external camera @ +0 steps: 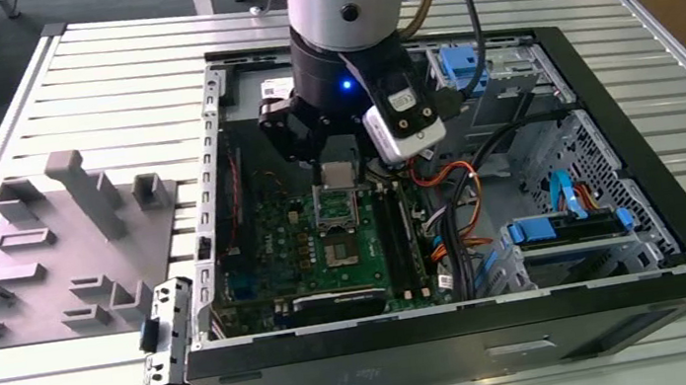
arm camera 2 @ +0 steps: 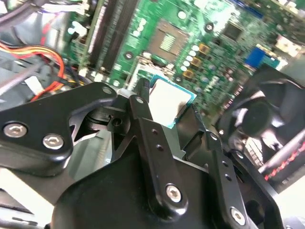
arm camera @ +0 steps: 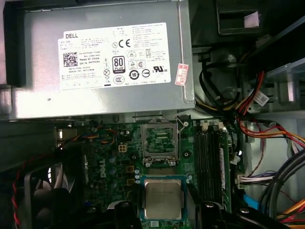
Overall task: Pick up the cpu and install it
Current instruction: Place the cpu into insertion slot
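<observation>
Inside the computer case [external camera: 470, 345] on the desk [external camera: 102, 75], I am holding the cpu [arm camera: 163, 199] clamped in my pincer [arm camera: 164, 209] over the motherboard [external camera: 310, 247], near the empty socket [arm camera: 160, 143]: picked up, not yet seated.

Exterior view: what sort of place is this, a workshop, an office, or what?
Probably a robotics lab or workshop bench. An open computer case lies on a slatted metal table, a grey moulded tray beside it, and a robot arm reaches in, its gripper holding the cpu over the motherboard.
</observation>
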`<control>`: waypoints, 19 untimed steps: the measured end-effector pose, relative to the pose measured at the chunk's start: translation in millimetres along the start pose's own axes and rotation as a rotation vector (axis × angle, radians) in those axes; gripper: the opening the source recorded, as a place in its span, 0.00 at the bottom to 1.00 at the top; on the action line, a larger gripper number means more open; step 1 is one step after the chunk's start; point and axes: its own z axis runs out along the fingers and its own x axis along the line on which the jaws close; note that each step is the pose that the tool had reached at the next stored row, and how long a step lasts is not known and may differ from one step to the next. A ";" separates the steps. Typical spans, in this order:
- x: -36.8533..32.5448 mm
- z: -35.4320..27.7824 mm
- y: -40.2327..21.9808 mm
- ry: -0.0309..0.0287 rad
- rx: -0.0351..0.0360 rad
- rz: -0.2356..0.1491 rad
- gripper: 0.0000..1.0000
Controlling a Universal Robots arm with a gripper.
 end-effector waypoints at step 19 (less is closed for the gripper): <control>0.0 0.7 -0.2 0.0019 0.0011 -0.046 0.47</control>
